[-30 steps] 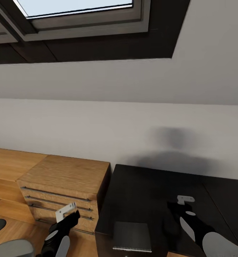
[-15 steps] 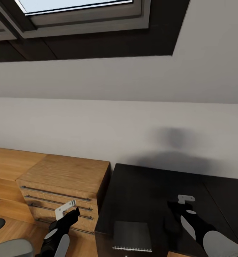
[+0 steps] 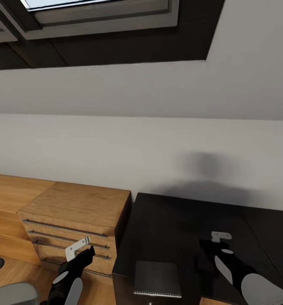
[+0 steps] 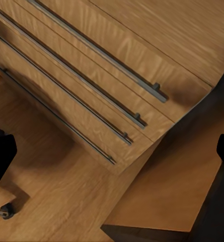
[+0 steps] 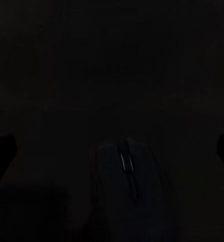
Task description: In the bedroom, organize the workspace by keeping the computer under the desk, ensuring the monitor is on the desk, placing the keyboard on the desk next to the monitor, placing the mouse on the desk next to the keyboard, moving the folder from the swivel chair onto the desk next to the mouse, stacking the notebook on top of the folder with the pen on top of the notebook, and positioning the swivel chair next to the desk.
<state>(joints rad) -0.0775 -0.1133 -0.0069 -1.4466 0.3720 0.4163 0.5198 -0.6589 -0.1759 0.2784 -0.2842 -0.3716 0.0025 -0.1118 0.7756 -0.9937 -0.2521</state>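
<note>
Pale wood comes first at the left: a light wooden drawer unit [image 3: 76, 220] with the left gripper [image 3: 78, 250] raised before its drawers, fingers spread wide and holding nothing. Just right of it, a glossy black top [image 3: 179, 220] against the white wall carries the notebook [image 3: 157, 278] near its front edge. Farther right, the right gripper [image 3: 220, 237] reaches low over that top, jaws wide and empty, with the mouse [image 5: 127, 174] lying between them, so the stacking and most other steps seem undone.
</note>
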